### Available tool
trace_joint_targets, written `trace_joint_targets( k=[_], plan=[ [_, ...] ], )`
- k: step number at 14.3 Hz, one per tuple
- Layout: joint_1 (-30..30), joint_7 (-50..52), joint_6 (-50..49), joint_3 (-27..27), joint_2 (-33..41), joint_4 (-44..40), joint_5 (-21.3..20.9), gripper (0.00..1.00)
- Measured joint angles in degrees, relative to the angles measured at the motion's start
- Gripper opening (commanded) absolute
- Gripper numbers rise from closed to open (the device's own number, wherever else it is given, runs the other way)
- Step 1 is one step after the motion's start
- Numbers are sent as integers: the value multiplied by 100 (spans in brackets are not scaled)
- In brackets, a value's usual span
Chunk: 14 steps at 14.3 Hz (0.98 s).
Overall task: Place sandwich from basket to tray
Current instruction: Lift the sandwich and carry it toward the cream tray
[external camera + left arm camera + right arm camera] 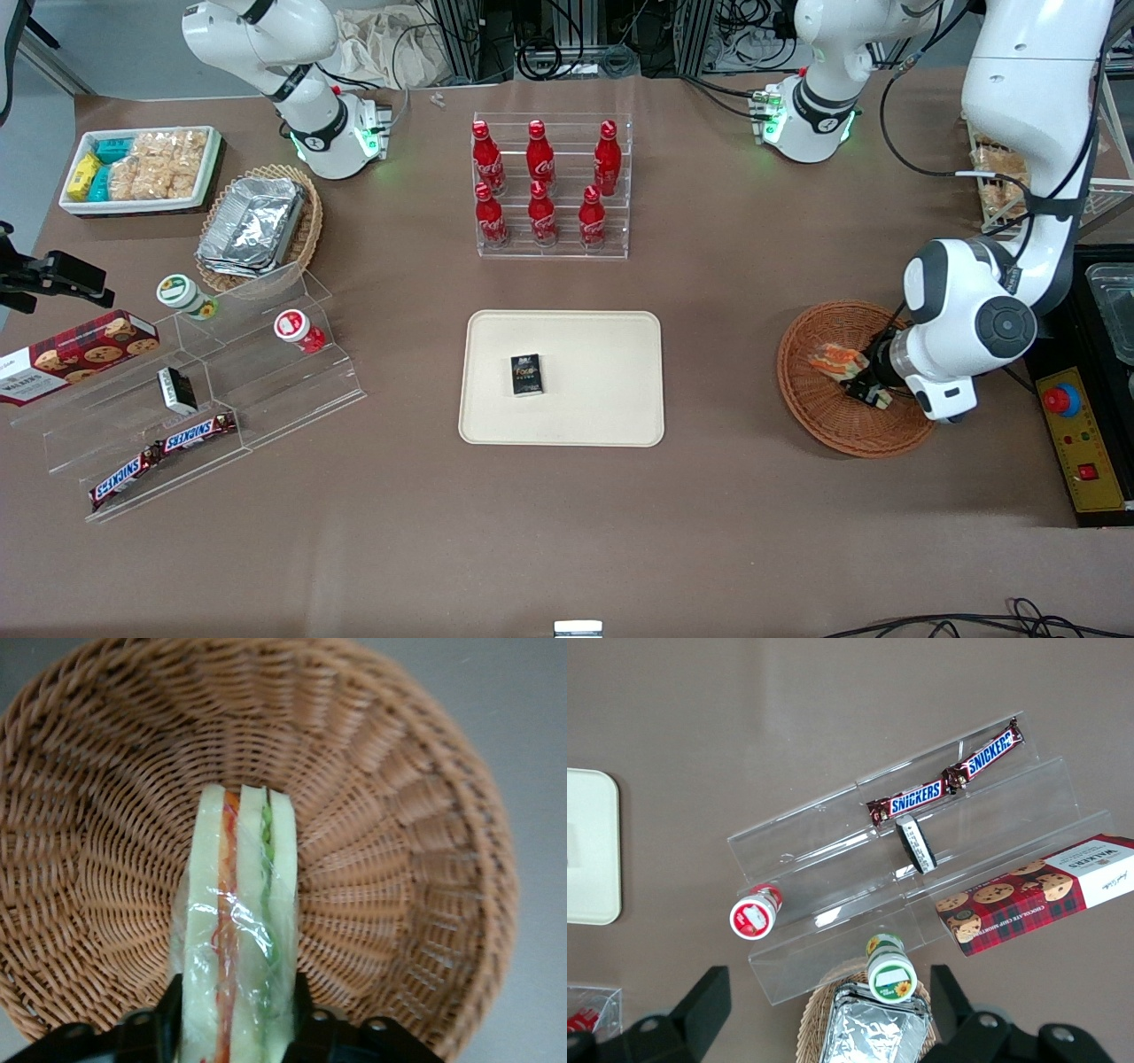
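The wrapped sandwich (835,361) (239,921) is a pale bread wedge with orange, red and green layers. It stands on edge in the round reddish-brown wicker basket (819,416) (399,859), toward the working arm's end of the table. My gripper (864,383) (237,997) is low inside the basket and shut on the sandwich's middle. One black finger (170,1010) presses each bread face. The cream tray (620,354) lies flat at the table's middle, apart from the basket.
A small black box (526,374) lies on the tray. A clear rack of red cola bottles (549,186) stands farther from the camera than the tray. A control box with a red button (1076,434) sits beside the basket. Snack shelves (204,390) stand toward the parked arm's end.
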<state>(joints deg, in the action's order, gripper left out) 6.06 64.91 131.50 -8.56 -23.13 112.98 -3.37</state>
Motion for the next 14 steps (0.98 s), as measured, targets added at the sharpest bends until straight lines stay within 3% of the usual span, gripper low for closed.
trace_joint_targets(
  k=[4,7,11,14],
  plan=[
    [-61,-208,-1206,-218,366,-659,-129,0],
    [-209,-555,-2232,-768,496,-1630,-133,0],
    [-479,-1315,-2517,-1627,412,-2029,-137,0],
    [-1104,-1478,-2454,-1736,-25,-2023,-138,0]
  ],
)
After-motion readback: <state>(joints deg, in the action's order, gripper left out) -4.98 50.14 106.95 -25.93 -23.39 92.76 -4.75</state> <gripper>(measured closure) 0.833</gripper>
